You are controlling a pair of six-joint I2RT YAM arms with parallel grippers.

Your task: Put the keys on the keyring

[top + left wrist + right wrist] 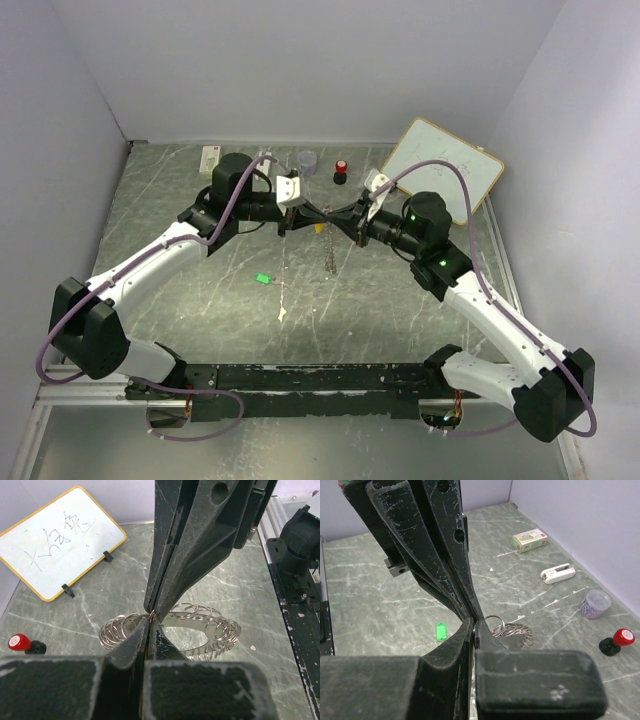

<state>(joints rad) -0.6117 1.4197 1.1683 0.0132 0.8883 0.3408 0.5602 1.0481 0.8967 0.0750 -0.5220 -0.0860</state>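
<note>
On the grey marbled counter (200, 300) the two arms meet at the middle. The left end effector (151, 615) is closed, pinching a wire loop of the keyring (215, 630). The right end effector (474, 626) is closed too, its tips right against the ring; whether it grips it cannot be told. The green key (441, 631) lies apart on the counter. The yellow key (318, 229) shows just below the meeting tips.

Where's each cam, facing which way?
Top external: above, behind the robot, looking down at the table; left arm and right arm show.
Left wrist: on the left hand, facing the whiteboard; its fingers pinch the keyring.
Right wrist: on the right hand, facing the green key; own fingers show.
Shared: wrist views both show keyring, red-capped knob.
</note>
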